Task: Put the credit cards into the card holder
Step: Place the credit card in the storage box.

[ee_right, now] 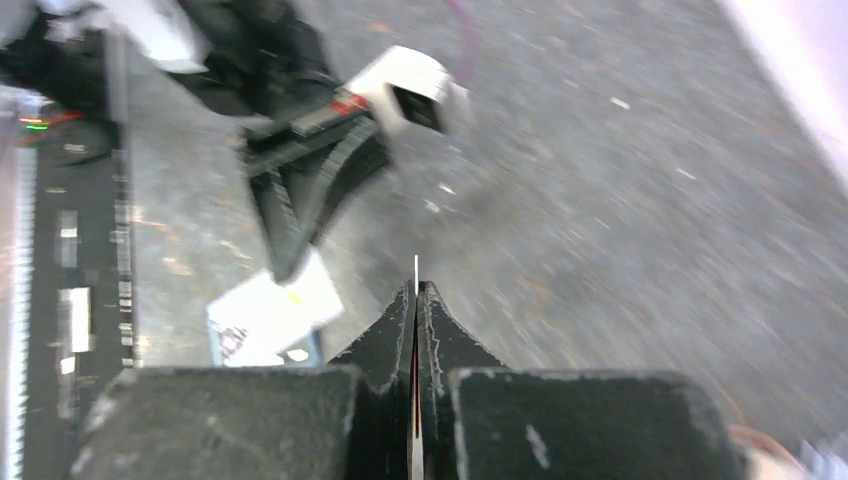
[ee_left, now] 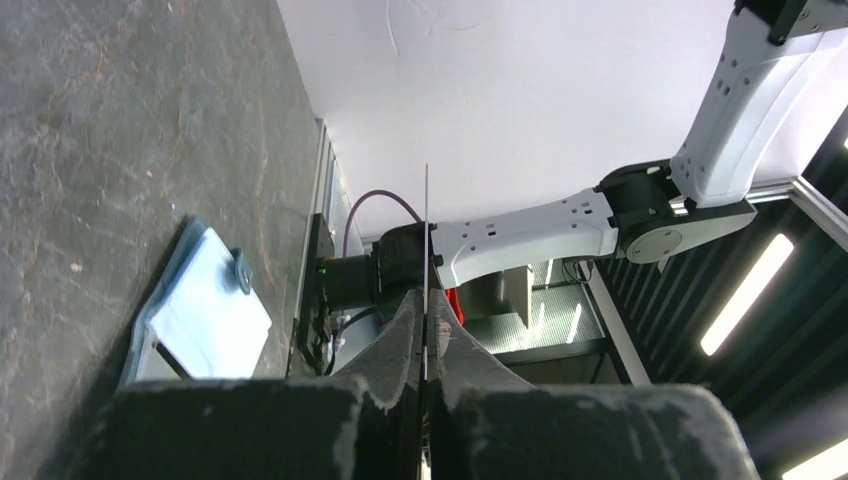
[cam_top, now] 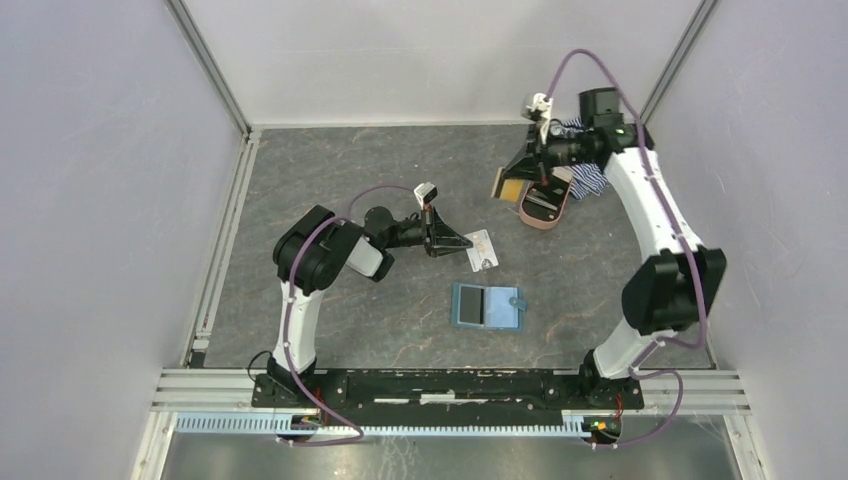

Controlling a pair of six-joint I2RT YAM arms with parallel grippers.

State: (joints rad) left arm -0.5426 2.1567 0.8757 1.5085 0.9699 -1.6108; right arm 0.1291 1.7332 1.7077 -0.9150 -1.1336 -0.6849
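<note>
Teal-blue and unfolded, the card holder (cam_top: 487,306) lies flat on the grey table (cam_top: 330,170). Just beyond it, slightly to its left, the left gripper (cam_top: 466,243) is clamped on a pale card (cam_top: 482,251) whose printed face shows from above. Farther beyond the card holder, the right gripper (cam_top: 512,178) pinches a tan-gold card (cam_top: 503,186) by one edge, next to a pink case (cam_top: 548,208) and a striped cloth (cam_top: 588,178).

Pink case (cam_top: 548,212), perhaps open, beside striped cloth (cam_top: 590,180).
</note>
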